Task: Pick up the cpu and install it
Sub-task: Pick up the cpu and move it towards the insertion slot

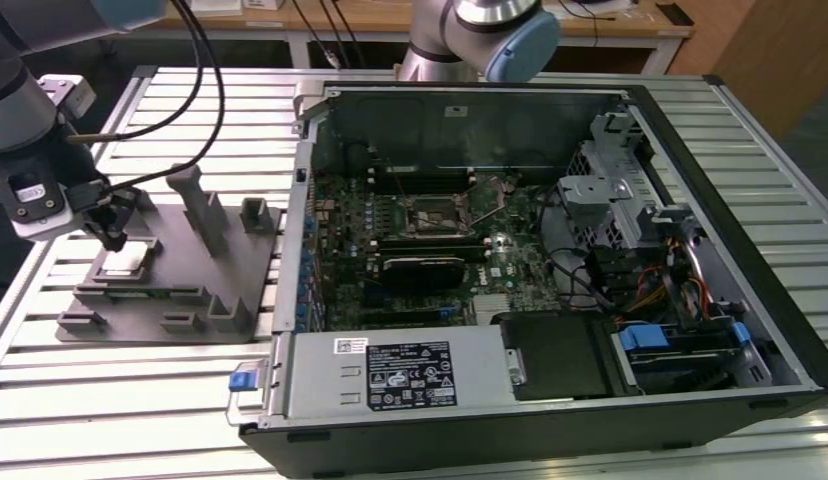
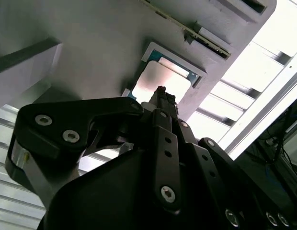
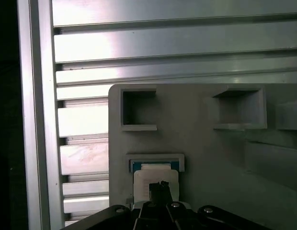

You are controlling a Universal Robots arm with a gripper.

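1. position: the gripper (image 1: 111,238) hangs over the grey fixture (image 1: 147,305) at the exterior view's left, on the slatted aluminium table (image 1: 134,400), well apart from the open computer case (image 1: 734,300)
2. part location: the cpu (image 1: 125,263) lies flat in a shallow square recess of the fixture, silver top up, directly below the gripper; it is not lifted
3. gripper state: in both wrist views the fingertips (image 2: 160,91) are drawn together into one narrow point over the cpu top, with nothing clamped between them; contact with the top cannot be confirmed
4. progress (judgement): the work is at the approach for pick-up; the motherboard socket (image 1: 441,212) appears unoccupied, so installation has not begun
5. technique (judgement): keep the tool centred on the silver top and square to the recess walls; the chip is thin and seated inside the rim, so edge access is limited; use light force, and keep the chip level so no corner catches the rim
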